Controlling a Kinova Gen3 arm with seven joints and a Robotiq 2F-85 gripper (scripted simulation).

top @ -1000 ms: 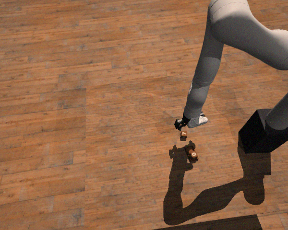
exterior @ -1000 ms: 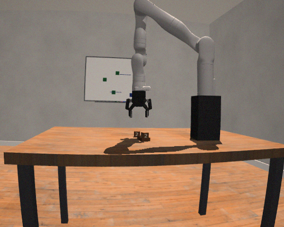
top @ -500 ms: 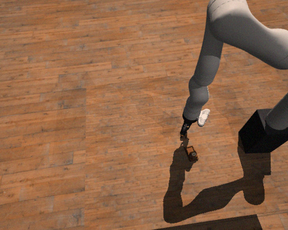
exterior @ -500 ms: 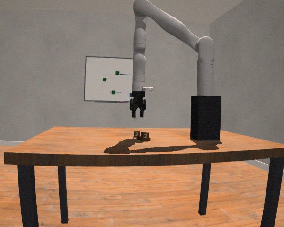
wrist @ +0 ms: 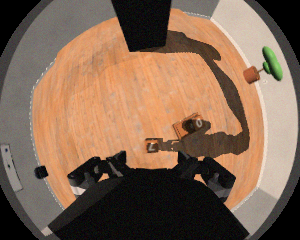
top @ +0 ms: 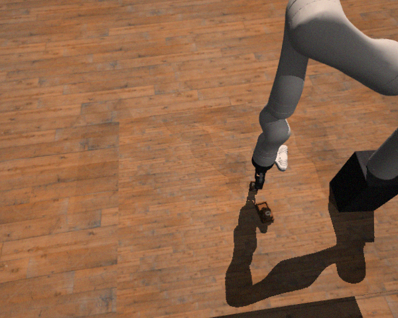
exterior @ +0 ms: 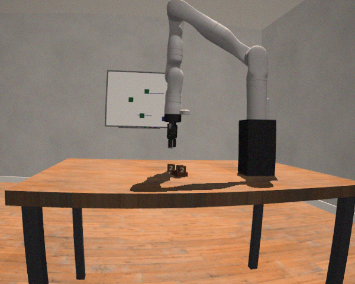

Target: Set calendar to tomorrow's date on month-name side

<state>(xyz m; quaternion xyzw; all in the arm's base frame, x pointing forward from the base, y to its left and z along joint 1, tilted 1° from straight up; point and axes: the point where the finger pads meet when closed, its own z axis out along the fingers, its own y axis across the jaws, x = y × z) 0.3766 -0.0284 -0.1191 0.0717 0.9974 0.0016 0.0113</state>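
A small brown tray [top: 261,215] lies on the wooden table with one digit cube [exterior: 181,170] in it, its front face showing a 2. A second cube [exterior: 171,167], also showing a 2, stands on the table just beside the tray, outside it. In the wrist view the loose cube [wrist: 152,146] lies left of the tray [wrist: 188,127]. My gripper [exterior: 171,143] hangs well above the loose cube, pointing down, open and empty. In the overhead view the gripper [top: 259,181] partly hides the loose cube [top: 252,186]. I cannot tell whether there is a month's name to read.
The arm's black base block [exterior: 256,147] stands on the table to the right of the tray. The arm's shadow [top: 247,260] falls across the table by the tray. A whiteboard [exterior: 135,98] hangs on the far wall.
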